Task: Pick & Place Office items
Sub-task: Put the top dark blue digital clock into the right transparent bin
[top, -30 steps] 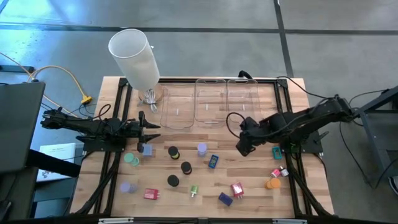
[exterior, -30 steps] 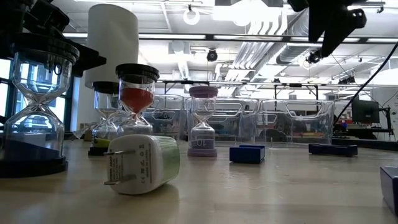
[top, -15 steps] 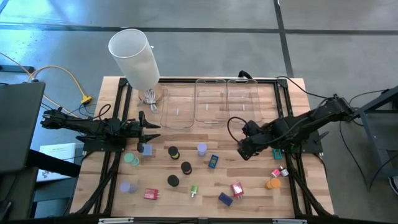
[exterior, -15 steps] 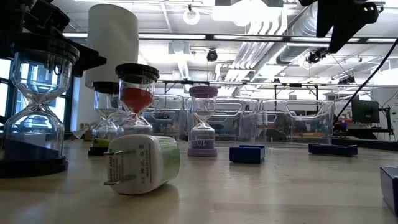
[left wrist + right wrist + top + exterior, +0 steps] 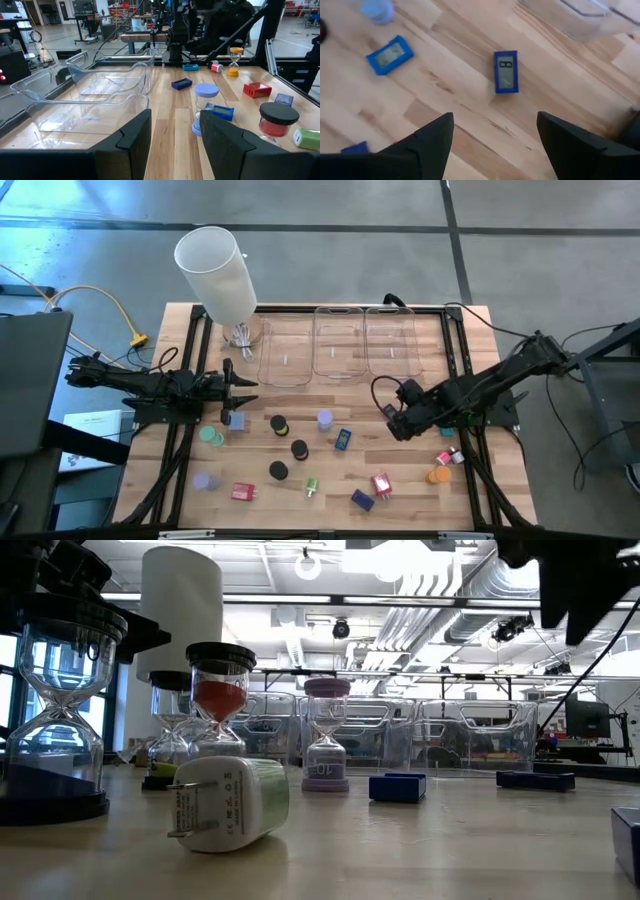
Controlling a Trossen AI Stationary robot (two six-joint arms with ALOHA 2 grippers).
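The office items lie scattered over the near half of the wooden table: black-capped hourglasses [image 5: 278, 424], a lavender one [image 5: 325, 419], a blue piece [image 5: 343, 439], a green plug piece [image 5: 311, 486], red blocks [image 5: 243, 492] and an orange hourglass [image 5: 438, 475]. My right gripper [image 5: 400, 422] hovers open right of the middle. In its wrist view [image 5: 495, 132] a small blue piece [image 5: 506, 71] lies flat on the wood ahead of the fingers. My left gripper [image 5: 236, 394] waits open at the left. A lavender hourglass [image 5: 206, 107] stands ahead of it [image 5: 172, 137].
Three clear trays [image 5: 338, 340] sit side by side along the far edge. A big white cylinder [image 5: 215, 270] stands at the far left corner. A pink piece [image 5: 447, 457] and a teal one [image 5: 446, 430] lie near the right arm. Bare wood shows between the trays and the items.
My right gripper has drifted a little toward the table's right and near edges, staying open above the table. The left arm and the items have kept still.
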